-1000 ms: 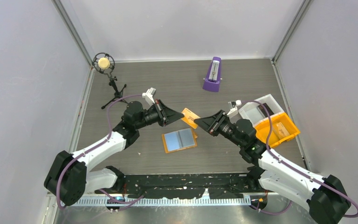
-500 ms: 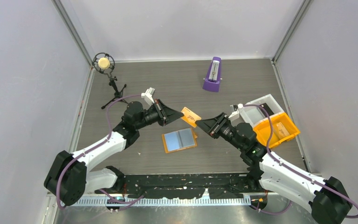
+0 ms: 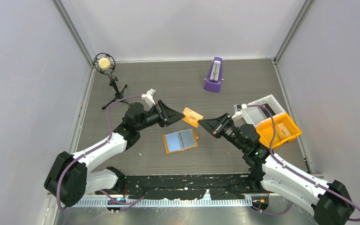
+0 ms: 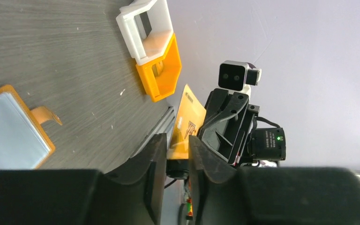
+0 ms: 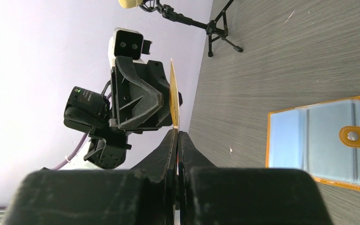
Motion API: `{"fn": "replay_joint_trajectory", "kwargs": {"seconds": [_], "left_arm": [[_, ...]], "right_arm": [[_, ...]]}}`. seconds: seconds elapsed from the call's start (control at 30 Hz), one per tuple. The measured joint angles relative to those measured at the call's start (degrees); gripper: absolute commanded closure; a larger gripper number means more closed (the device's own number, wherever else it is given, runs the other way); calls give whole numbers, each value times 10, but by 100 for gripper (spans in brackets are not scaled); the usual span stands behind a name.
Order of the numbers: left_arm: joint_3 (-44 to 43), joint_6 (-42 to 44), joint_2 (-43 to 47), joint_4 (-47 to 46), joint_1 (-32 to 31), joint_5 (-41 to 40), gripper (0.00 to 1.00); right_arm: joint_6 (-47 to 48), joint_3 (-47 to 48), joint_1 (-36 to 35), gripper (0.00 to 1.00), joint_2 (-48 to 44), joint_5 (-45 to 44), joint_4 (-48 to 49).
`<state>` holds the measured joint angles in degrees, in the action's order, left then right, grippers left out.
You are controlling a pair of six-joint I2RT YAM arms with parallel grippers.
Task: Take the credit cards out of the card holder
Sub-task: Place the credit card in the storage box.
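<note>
Lying open, card holder [image 3: 181, 141] shows light-blue pockets.

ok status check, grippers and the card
Right gripper shut on orange card, held in the air. Left gripper open around the card's other end. Card holder lies open on the table, light blue pockets inside. Nothing in the way.

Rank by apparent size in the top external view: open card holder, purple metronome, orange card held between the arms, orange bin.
1. orange bin, partly hidden by the right arm
2. card holder
3. metronome; close to the holder, so unsure
4. orange card
</note>
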<state>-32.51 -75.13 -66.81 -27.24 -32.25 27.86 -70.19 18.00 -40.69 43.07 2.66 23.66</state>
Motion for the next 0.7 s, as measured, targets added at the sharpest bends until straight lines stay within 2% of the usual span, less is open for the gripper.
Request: {"fn": "replay_joint_trajectory", "kwargs": {"seconds": [0.1,0.23,0.3,0.7], "left_arm": [[0,14,8,19,0,0,43],[0,41,37,66,0,-8,18],[0,57,53,90,0,-11,2],[-71,187,97,305,0,-6,0]], "right_arm": [[13,4,13,95,-18,4,-20],[44,29,80,95,-37,25,-75],[70,62,115,95,-37,46,-116],[251,248,329,95,44,202,-348]]}}
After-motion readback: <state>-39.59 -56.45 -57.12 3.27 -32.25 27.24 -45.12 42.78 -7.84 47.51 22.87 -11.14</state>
